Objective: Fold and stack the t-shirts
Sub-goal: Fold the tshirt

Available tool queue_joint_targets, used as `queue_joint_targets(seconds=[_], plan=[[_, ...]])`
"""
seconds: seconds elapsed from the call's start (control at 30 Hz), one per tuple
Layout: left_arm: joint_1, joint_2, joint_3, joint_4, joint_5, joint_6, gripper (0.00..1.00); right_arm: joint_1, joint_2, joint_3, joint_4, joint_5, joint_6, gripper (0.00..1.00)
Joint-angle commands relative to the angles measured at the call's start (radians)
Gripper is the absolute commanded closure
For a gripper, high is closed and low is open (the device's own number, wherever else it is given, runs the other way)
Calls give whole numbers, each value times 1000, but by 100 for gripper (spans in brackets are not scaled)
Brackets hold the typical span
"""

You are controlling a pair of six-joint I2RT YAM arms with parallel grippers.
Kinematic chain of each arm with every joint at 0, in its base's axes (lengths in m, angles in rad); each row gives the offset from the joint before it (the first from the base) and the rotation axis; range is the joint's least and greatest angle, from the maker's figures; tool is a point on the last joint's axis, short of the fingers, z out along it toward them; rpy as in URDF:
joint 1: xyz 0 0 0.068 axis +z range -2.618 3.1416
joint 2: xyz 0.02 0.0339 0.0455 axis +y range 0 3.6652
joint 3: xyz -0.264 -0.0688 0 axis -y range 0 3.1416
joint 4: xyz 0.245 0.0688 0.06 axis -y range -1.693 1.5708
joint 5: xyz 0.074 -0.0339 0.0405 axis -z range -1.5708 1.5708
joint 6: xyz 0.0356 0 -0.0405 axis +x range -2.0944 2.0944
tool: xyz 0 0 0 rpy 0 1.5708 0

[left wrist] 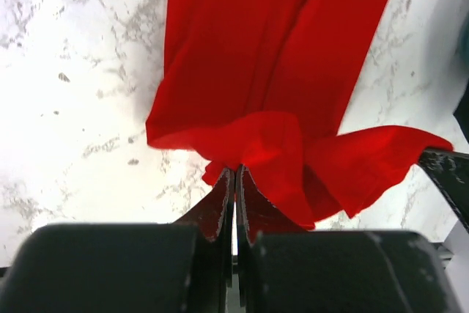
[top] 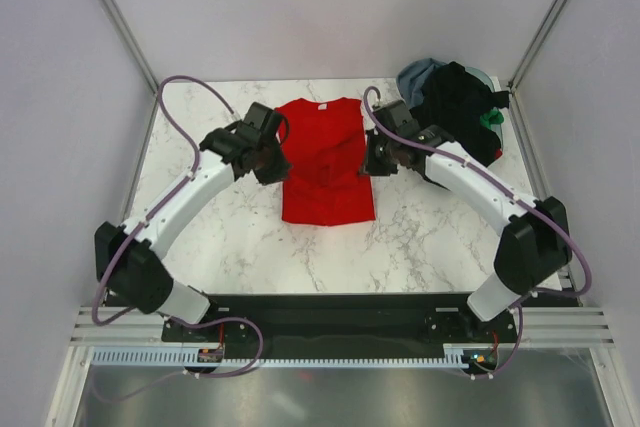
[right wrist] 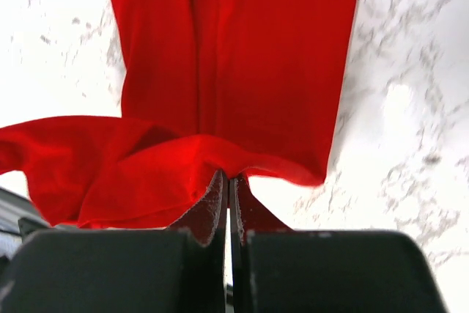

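The red t-shirt [top: 325,162] lies in the middle of the marble table, its collar with the white label at the far end. My left gripper [top: 272,159] is shut on the shirt's left edge, with a red fold [left wrist: 249,144] pinched at its fingertips. My right gripper [top: 368,159] is shut on the shirt's right edge, with cloth [right wrist: 220,155] bunched at its jaws. Both hold the edges lifted well up over the flat body of the shirt. A pile of black, grey-blue and green t-shirts [top: 455,107] sits at the far right corner.
The marble table [top: 220,237] is bounded by white walls and a metal frame. The pile at the far right lies just behind my right arm [top: 470,182]. The right gripper's dark finger [left wrist: 447,174] shows at the edge of the left wrist view.
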Motion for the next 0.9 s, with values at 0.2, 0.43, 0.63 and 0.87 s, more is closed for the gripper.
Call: queue_joint_targets(seconds=[0.2,0.43,0.63,0.87], plan=[[136,293,207,7,83,181,98,-85,233,255,-17,-34,-101,100],[173,474,355,13,143,239,98,-118,364,355,-22,-51,-109,100],[201,605,474,10,182,273,96,-144,446,393,-23,-52,-109,100],[294,864,712,-142,304,308,72,-214,618,541,-57,-72,-42,46]])
